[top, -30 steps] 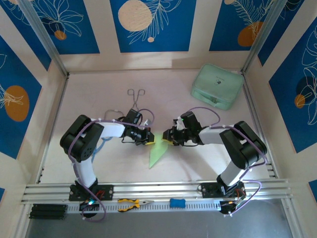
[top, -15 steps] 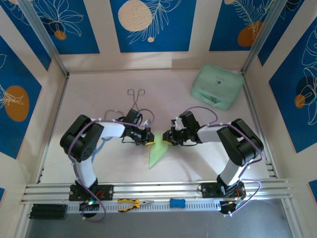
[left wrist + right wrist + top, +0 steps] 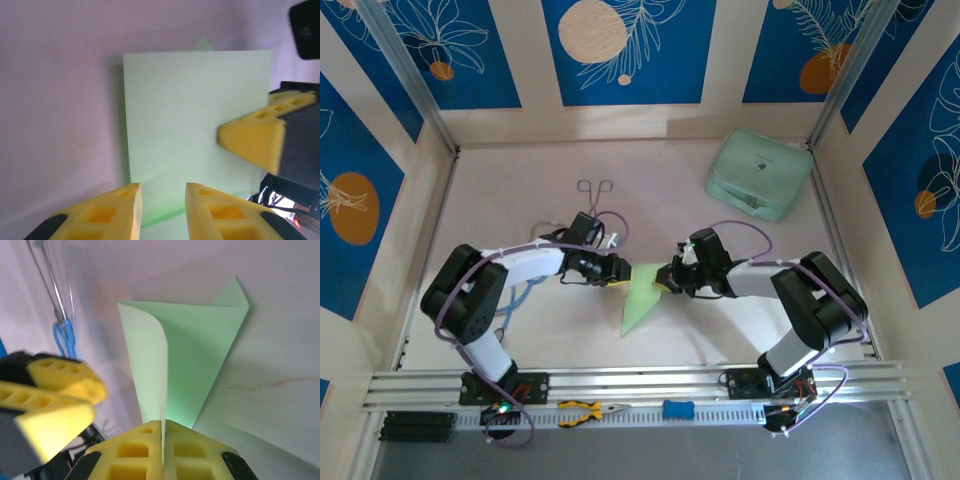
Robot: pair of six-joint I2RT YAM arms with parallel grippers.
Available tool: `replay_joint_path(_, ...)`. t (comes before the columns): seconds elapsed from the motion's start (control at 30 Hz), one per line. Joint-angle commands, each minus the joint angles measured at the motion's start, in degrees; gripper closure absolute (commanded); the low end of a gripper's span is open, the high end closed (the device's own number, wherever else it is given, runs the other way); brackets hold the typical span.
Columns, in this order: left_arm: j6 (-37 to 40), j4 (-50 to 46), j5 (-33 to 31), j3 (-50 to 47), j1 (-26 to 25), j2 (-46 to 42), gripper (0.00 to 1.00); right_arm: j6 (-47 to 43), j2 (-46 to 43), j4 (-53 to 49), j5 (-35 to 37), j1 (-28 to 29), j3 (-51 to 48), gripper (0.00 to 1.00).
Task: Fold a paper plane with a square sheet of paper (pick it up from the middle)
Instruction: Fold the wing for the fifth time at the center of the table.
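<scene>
Jaws: right gripper [image 3: 162, 434] now pinching the paper plane [image 3: 195, 350] flap, left gripper [image 3: 161, 197] just parted, so the hold passes over for the next fold.

- A robot test cell in a lab: two robot arms [image 3: 535, 262] are bolted to a slotted aluminium rail [image 3: 640, 385], well behind the left gripper [image 3: 620, 273] and the right gripper [image 3: 665, 278].
- Aluminium posts [image 3: 410, 80] frame a boxed-in white table [image 3: 520, 200]. Printed blue leaf-pattern panels [image 3: 620, 50] close it off far beyond both grippers.
- Bench tools lie about: yellow-handled pliers [image 3: 588, 409] by the rail behind the left gripper, and metal tongs [image 3: 595, 195] beyond it.
- Purple cables [image 3: 730, 222] loop along the arms, behind the right gripper.
</scene>
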Motion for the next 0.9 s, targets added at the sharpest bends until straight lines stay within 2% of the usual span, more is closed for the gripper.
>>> replay_joint_path(0.0,3.2,-2.4,-4.3,-0.3,-2.2,-3.8,0.73,7.4,-2.7,-2.0,5.5,0.3,-1.4,0.99)
replay_joint_path(0.17,7.5,-1.4,-11.5,-2.8,-8.0,-8.8,0.77,12.8,-6.1,-4.0,10.0,0.2,-3.6,1.00)
replay_joint_path(0.33,13.4,-2.5,-20.2,-3.7,-14.5,-11.4,0.70,14.4,-8.2,-4.6,10.1,-0.4,-4.4,1.00)
replay_joint_path(0.47,17.2,-3.5,-26.8,-2.7,-20.0,-10.3,0.64,14.1,-9.1,-5.9,10.1,-0.5,-3.9,1.00)
replay_joint_path(0.57,19.1,-4.2,-30.0,-1.6,-23.0,-8.3,0.55,13.7,-9.3,-6.3,9.7,-0.7,-3.3,1.00)
replay_joint_path(0.87,21.7,-7.2,-37.8,2.0,-29.3,-2.3,0.54,13.0,-9.2,-7.3,8.8,-1.5,-2.8,1.00)
